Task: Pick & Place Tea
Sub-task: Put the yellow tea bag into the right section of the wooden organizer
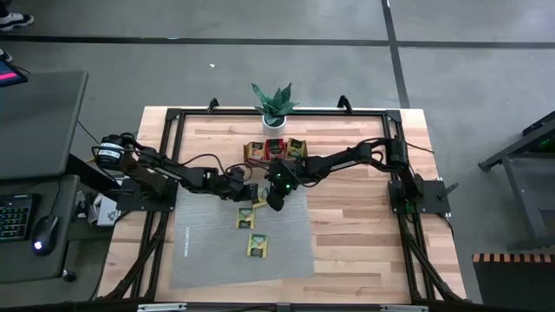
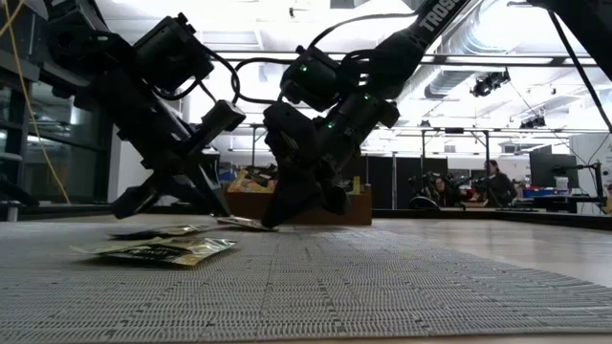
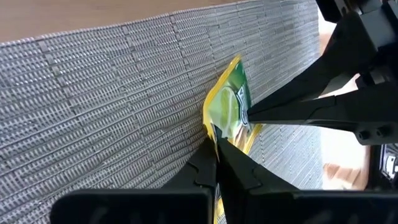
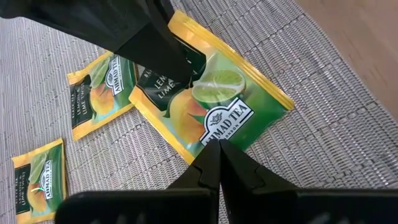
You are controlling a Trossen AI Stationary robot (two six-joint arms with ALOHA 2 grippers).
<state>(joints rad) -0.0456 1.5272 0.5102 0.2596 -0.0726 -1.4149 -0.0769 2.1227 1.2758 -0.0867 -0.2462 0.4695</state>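
A yellow-and-green lemon-lime tea sachet (image 4: 211, 109) is lying near the far edge of the grey ribbed mat (image 1: 208, 251), and both arms are meeting on it at once. The right gripper (image 4: 214, 148) is pinching one edge of this sachet with its fingers pressed together, while the left gripper (image 3: 216, 144) is clenching the opposite edge, its dark fingers closing on the packet's corner. In the left wrist view the sachet is standing nearly edge-on between the two sets of fingers. Two more sachets of the same colours (image 1: 246, 217) (image 1: 257, 246) are resting flat on the mat, nearer the front, apart from the held one. Beyond the mat's far edge, the brown wooden tray (image 1: 275, 149) is holding red and other sachets in its compartments. A small potted plant (image 1: 274, 106) is sitting just behind the tray on the wooden table (image 1: 364, 243).
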